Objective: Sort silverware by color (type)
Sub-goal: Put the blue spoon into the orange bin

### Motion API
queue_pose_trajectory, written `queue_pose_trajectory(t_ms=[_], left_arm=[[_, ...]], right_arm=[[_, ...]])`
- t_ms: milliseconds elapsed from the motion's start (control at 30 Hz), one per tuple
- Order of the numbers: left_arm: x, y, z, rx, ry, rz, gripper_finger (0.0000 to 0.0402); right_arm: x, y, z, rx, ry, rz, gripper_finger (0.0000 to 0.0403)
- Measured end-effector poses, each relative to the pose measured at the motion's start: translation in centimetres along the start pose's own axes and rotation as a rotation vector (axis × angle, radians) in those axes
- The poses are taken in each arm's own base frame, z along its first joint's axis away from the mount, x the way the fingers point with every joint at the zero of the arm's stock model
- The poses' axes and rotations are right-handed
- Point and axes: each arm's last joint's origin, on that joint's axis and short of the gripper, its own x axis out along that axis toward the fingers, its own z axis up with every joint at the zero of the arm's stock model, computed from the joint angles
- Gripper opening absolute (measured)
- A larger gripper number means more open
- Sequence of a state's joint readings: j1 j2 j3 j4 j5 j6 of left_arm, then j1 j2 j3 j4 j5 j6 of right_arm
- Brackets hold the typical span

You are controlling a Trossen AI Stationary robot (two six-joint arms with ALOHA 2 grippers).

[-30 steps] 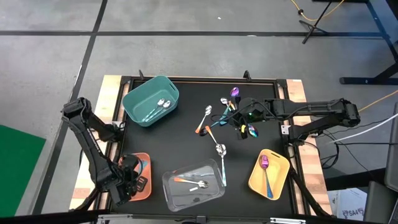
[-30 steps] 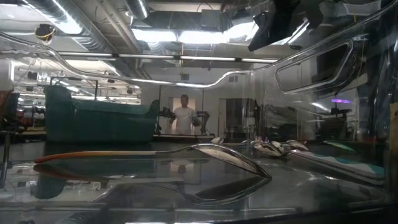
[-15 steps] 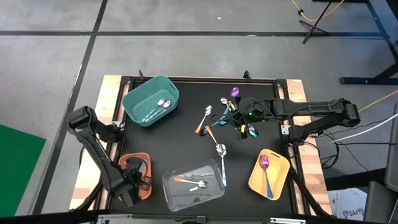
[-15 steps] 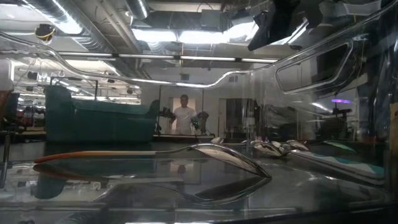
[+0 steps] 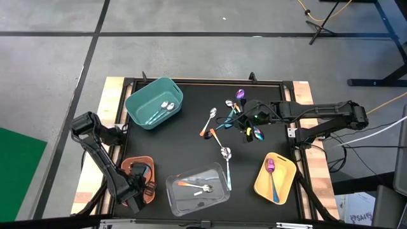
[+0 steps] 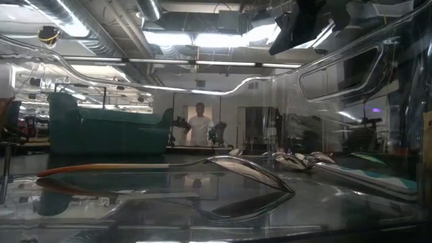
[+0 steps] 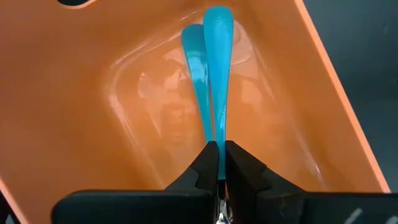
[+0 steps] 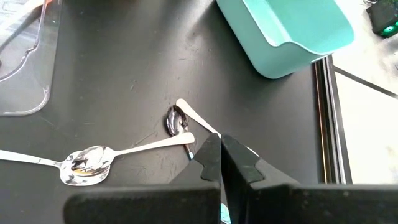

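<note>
In the left wrist view my left gripper is shut on a teal-handled spoon inside the salmon bin. A second teal strip shows beside it; whether it is another handle or a reflection, I cannot tell. From above, the gripper stands low over this bin at the near left. My right gripper is shut and hovers over loose spoons at the table's middle. A dark-bowled spoon and a silver one lie flat under it. My left gripper pinches the spoon's teal handle between its two fingers, which point down from above. The handle runs on past the fingertips in line with them, down into the bin. Whether its free end touches the bin floor I cannot tell. The fingers hide the bowl end.
The teal bin at the far left holds silver spoons. The clear bin at the near middle holds an orange-handled spoon and silver ones. The yellow bin at the near right holds a purple spoon. A person stands far behind the table.
My left gripper has gone down into the salmon bin and tipped steeper, carrying the teal-handled spoon with it. The right arm has kept still.
</note>
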State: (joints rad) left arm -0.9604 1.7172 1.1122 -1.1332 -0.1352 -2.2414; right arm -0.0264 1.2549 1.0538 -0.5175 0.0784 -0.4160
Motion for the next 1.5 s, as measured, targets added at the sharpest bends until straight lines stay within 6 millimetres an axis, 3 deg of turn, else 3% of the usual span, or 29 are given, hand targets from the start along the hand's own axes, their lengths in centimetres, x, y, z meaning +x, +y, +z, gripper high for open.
queue_pose_trajectory(t_ms=[300,767,1267,1500], left_arm=[[0.0,-0.2,0.0,0.021,0.011,-0.014,0.0021],[0.0,-0.3,0.1,0.015,0.01,-0.012,0.011],[-0.7,-0.1,0.4,0.012,0.029,-0.038,0.0117],[-2.4,0.5,1.1,0.024,0.071,-0.101,0.0117]], right_arm=[[0.0,0.0,0.0,0.0,0.0,0.0,0.0],[0.0,0.0,0.0,0.0,0.0,0.0,0.0],[0.0,0.0,0.0,0.0,0.001,0.0,0.0002],[0.0,0.0,0.0,0.0,0.001,0.0,0.0048]])
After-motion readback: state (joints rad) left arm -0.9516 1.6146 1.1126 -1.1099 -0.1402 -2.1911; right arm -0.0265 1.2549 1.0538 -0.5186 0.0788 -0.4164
